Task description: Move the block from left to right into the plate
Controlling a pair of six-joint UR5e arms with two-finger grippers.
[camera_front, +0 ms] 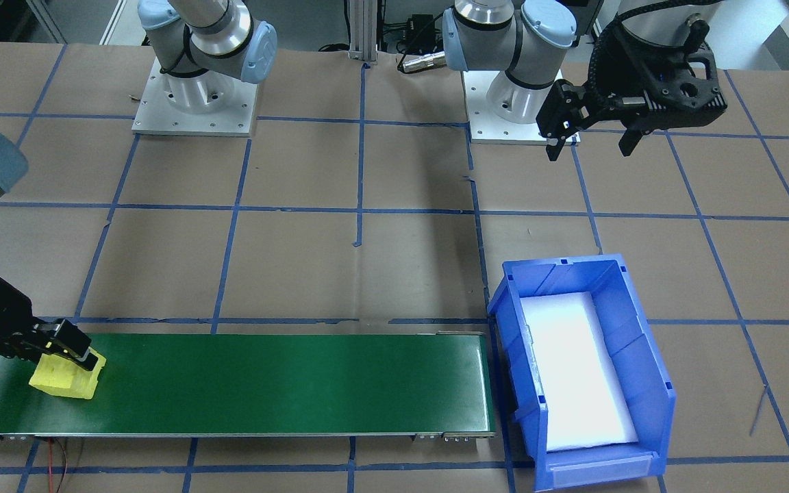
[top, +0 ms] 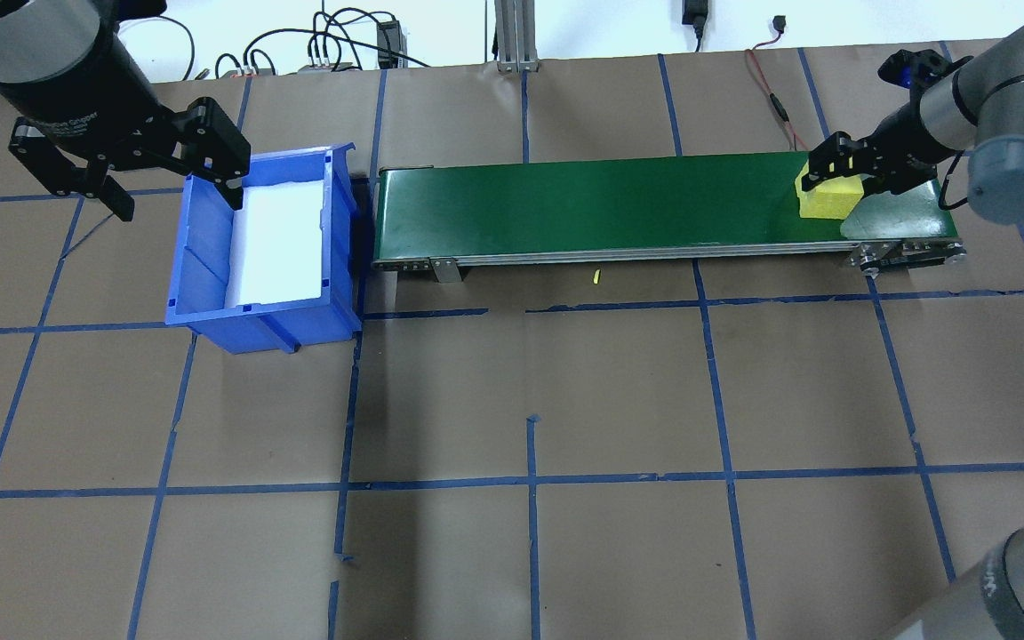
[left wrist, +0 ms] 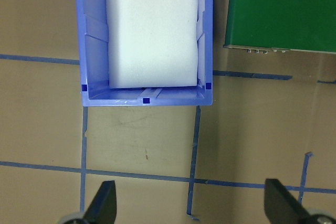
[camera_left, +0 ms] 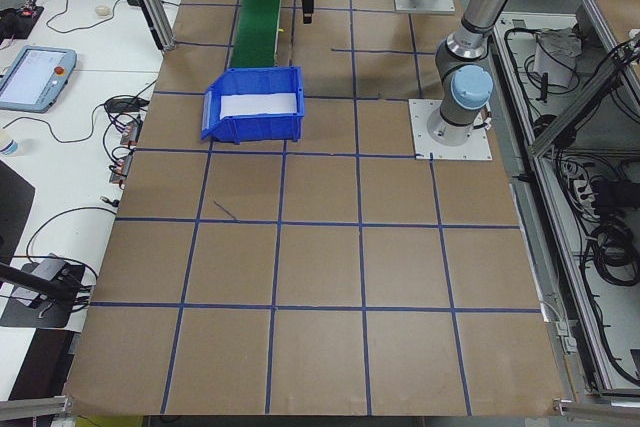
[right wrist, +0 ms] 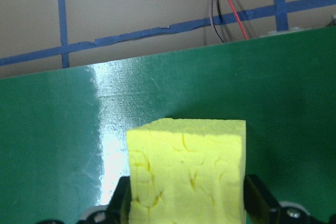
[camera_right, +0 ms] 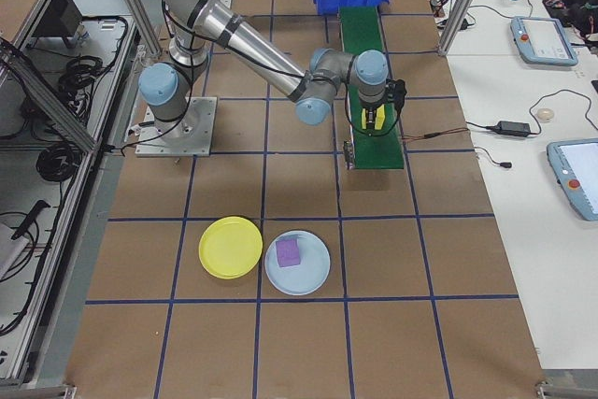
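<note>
A yellow foam block (camera_front: 66, 380) (top: 829, 197) rests at the right end of the green conveyor belt (top: 601, 200). My right gripper (top: 841, 173) is shut on it. In the right wrist view the block (right wrist: 187, 171) fills the space between the two black fingers (right wrist: 122, 203). The yellow plate (camera_right: 231, 248) lies on the table well in front of the belt's end, seen only in the exterior right view. My left gripper (top: 176, 197) (camera_front: 590, 148) hangs open and empty beside the blue bin, its fingers (left wrist: 102, 203) wide apart over bare table.
A blue bin (top: 201, 258) (camera_front: 634, 329) with a white foam liner stands at the belt's left end. A pale blue plate (camera_right: 313, 273) holding a purple block (camera_right: 288, 251) sits next to the yellow plate. Red and black wires run behind the belt.
</note>
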